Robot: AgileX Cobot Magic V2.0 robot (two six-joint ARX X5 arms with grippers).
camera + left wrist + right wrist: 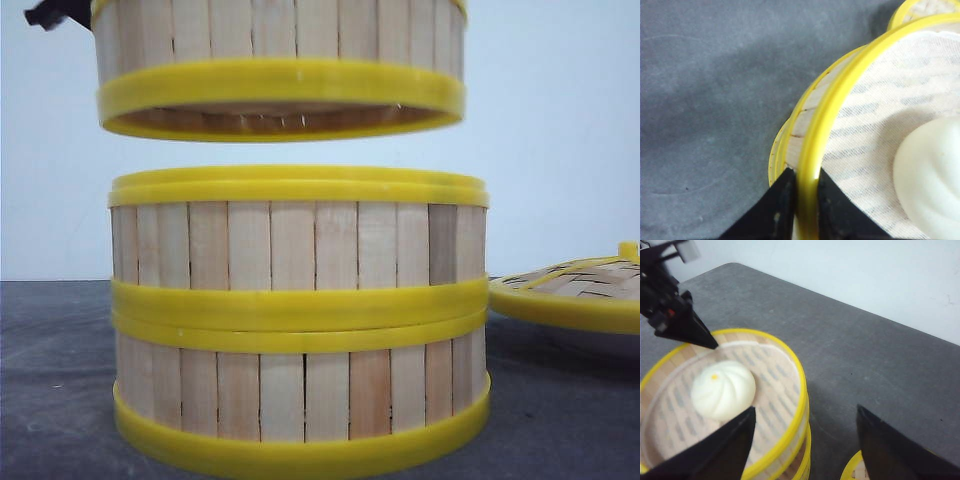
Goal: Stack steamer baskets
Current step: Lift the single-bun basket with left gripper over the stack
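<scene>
A dark grey table with a matte, faintly mottled surface fills the lower part of the front view, from about eight o'clock round to four o'clock. Behind it a plain pale wall, white with a light bluish cast, rises toward twelve o'clock, meeting the tabletop along a straight horizontal line. The light is soft and even, and the right wrist view shows the table's far edge running slantwise against the same bare wall.

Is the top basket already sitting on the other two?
No, the top basket hangs in the air, with a clear gap above the two stacked baskets.
</scene>
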